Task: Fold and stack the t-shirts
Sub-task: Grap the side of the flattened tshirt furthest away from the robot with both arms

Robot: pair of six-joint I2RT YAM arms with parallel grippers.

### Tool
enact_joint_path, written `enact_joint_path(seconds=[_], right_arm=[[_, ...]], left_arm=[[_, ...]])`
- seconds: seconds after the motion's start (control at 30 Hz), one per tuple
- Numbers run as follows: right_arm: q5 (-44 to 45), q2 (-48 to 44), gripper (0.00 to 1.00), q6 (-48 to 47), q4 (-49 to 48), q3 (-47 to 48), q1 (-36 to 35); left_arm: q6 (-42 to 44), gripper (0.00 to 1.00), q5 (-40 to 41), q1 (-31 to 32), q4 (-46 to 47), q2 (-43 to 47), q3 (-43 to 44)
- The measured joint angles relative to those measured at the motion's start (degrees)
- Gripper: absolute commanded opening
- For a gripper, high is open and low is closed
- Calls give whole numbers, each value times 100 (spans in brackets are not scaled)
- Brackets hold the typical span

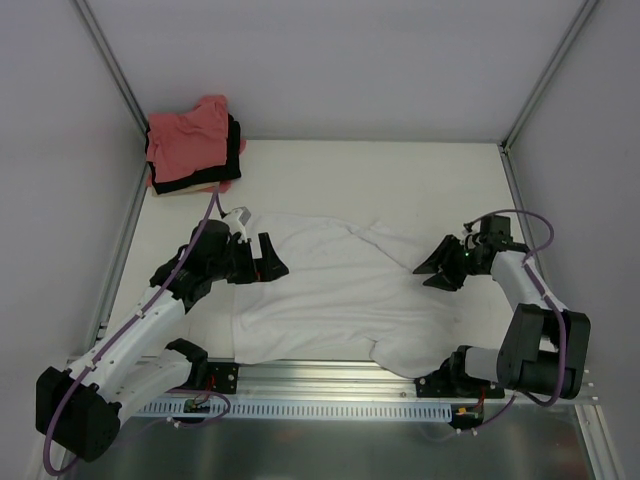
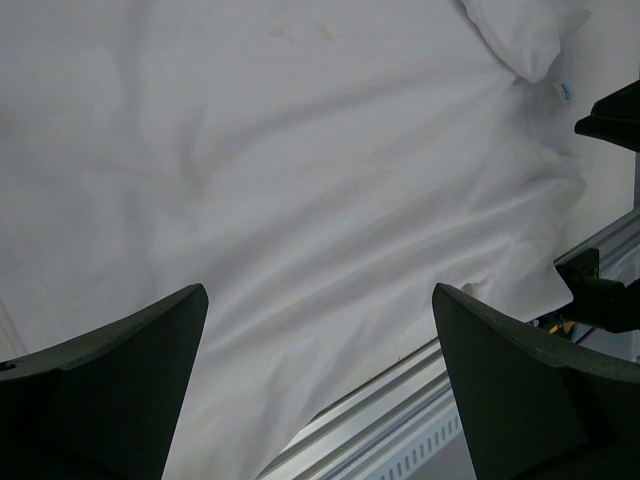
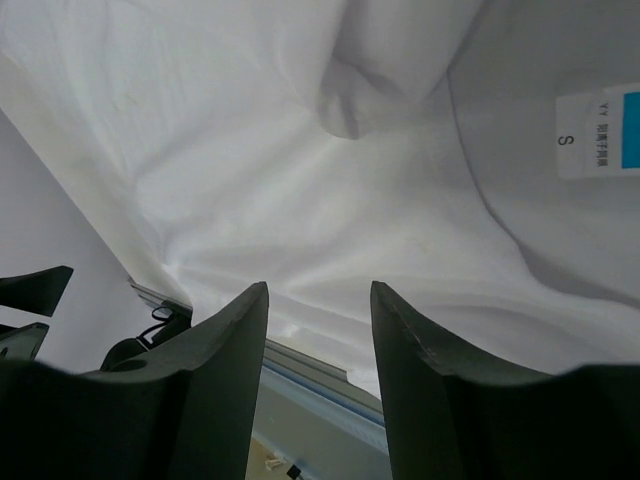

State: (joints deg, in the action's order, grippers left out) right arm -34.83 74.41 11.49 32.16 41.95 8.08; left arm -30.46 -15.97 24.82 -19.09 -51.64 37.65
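White tee (image 1: 340, 290) looked limp, light; best pinched at an edge. Left claw (image 1: 265, 262) gaped wide, right claw (image 1: 438, 270) narrower, both empty.

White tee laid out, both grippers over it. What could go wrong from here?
1. The white t-shirt reaches the rail at the near edge; it may snag there when pulled.
2. Cloth is bunched beside the collar, near the right gripper; folding could trap wrinkles.
3. The stack in the far-left corner looks uneven; another shirt could tip it.
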Motion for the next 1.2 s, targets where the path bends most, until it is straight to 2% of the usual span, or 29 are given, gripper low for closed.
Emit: enact_joint_path(seconds=[0.17,0.4,0.57,0.73,1.2], right_arm=[[319,-70,43,22,-28,140,-4],[734,1453,32,44,-321,1650,-4],[857,2345,31,116,-490,2006,-4],[914,2848,31,179,-533,2173,-4],[914,3344,31,328,-643,2817,44]], left_arm=[[0,99,-2,0,0,11,-11],[2,99,0,0,-28,127,-11],[7,99,2,0,-94,146,-11],[9,99,2,0,-98,140,-11],[111,99,11,0,-238,140,-11]])
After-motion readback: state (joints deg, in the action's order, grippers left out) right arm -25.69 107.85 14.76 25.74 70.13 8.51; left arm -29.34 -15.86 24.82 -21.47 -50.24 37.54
